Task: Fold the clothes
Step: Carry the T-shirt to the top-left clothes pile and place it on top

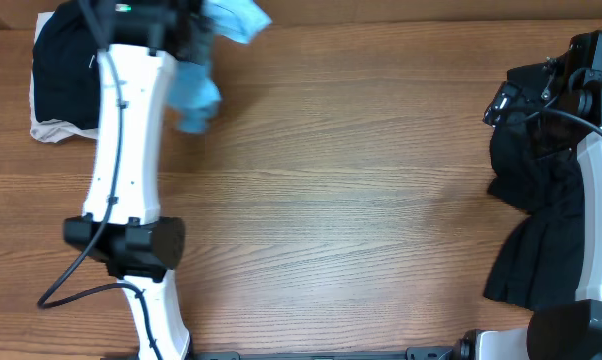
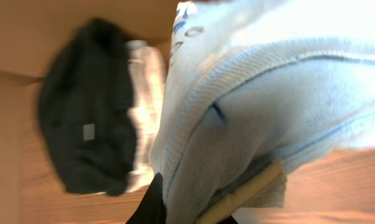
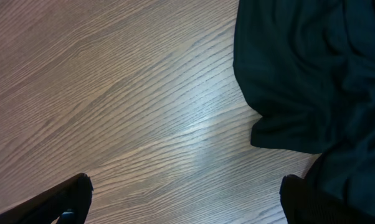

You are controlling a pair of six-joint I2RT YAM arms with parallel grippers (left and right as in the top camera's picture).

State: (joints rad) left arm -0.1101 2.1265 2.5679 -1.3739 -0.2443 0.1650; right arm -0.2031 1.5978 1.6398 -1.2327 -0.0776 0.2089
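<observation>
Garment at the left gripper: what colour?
The garment is light blue, with thin darker blue lines. The overhead view shows the colour best.

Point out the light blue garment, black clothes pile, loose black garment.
Light blue knit garment (image 1: pixel 196 95): overhead, hanging end.
Black clothes pile (image 1: pixel 61 70): overhead, centre.
Loose black garment (image 1: pixel 536 250): overhead, lower half.

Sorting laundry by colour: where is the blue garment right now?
Overhead, the blue garment hangs from the left pincer near the top left, just right of the black pile.
</observation>
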